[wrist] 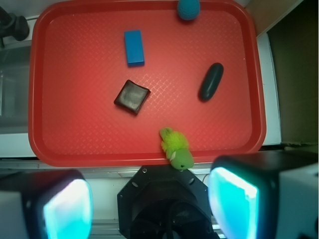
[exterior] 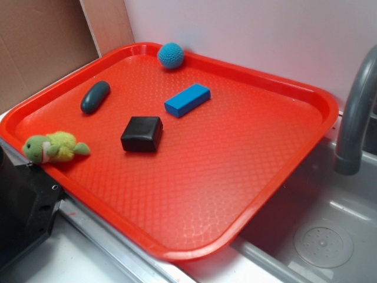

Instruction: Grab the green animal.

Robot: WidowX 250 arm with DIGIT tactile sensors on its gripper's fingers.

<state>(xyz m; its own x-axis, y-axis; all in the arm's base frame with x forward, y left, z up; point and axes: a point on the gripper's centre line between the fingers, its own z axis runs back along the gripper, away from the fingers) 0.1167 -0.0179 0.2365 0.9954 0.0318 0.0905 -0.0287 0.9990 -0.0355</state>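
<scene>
Wrist view: my claw (wrist: 149, 204) hangs with fingers spread wide and empty, high above the red tray (wrist: 45, 99).
The green animal (wrist: 177, 149) lies at about 6 o'clock on the tray, its head on the near rim. I judge the rim may foul one finger or tip the toy off the tray. The exterior view shows the rim's slope and a faucet (exterior: 356, 118) at 3 o'clock but not my fingers.

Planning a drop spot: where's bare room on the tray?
Widest bare patch: tray half toward the faucet, beyond blue block and black block. Crowded: the other half, with green animal, dark oval, knitted ball.
</scene>
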